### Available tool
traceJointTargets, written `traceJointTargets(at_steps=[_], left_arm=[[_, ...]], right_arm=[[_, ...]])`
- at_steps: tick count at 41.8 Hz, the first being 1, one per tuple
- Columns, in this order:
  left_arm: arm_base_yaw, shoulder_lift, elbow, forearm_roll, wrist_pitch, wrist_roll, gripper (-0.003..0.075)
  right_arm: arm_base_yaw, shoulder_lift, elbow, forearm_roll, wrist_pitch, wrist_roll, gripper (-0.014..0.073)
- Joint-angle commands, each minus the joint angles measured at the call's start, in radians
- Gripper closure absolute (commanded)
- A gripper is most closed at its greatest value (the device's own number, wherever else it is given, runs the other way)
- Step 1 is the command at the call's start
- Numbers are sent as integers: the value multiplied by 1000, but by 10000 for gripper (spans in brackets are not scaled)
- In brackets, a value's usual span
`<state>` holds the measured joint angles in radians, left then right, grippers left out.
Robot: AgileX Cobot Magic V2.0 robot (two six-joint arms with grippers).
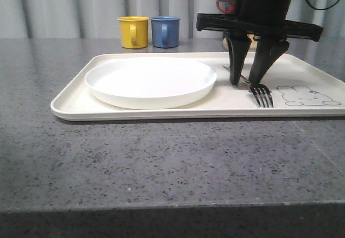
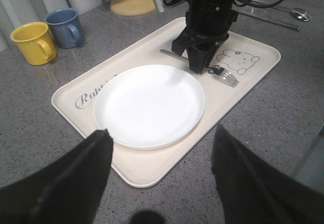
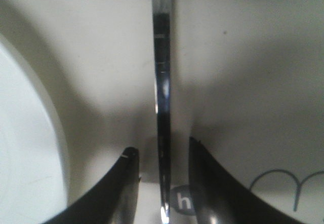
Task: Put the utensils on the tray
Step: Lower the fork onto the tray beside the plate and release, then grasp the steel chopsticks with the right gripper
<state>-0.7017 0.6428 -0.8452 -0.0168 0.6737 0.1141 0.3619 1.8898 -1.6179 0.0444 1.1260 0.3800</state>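
The cream tray (image 1: 70, 106) lies across the table with a rabbit drawing at its right end. A silver fork (image 1: 262, 95) rests flat on it beside the rabbit, tines toward the front. My right gripper (image 1: 246, 83) stands over the fork's handle, open, one finger on each side. In the right wrist view the handle (image 3: 163, 82) runs between the fingertips (image 3: 129, 158) with a gap on both sides. Two more slim utensils (image 2: 283, 20) lie on the table beyond the tray (image 2: 152, 181). My left gripper (image 2: 162, 133) hangs open and holds nothing, above the tray's near left corner.
A round white plate (image 1: 151, 82) takes up the tray's left half. A yellow mug (image 1: 133, 32) and a blue mug (image 1: 165, 31) stand behind the tray. A wooden stand base (image 2: 134, 1) sits at the back near the right arm.
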Motion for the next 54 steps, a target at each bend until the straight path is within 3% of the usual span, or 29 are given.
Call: traceJointTargets(at_steps=[1,14,30,36,54], left_arm=[[-7,0,-24,-10,-82,-15,293],[-7,0,-24,-10,-82,-15,293],[-7,0,-24,-10,-82,-15,293],[-7,0,-24,-10,-82,-15,293],[-7,0,-24,-10,-82,-15,293]], right_arm=[[-3,-89,-32,-39,-13,0,292],[-43,-291,-5,-169,51,-190,292],[-443,-350,129,-114,143,-465,307],[-526,-298,131,-109,146,-486,307],[-545,-144,131,-108,128,-488,307]])
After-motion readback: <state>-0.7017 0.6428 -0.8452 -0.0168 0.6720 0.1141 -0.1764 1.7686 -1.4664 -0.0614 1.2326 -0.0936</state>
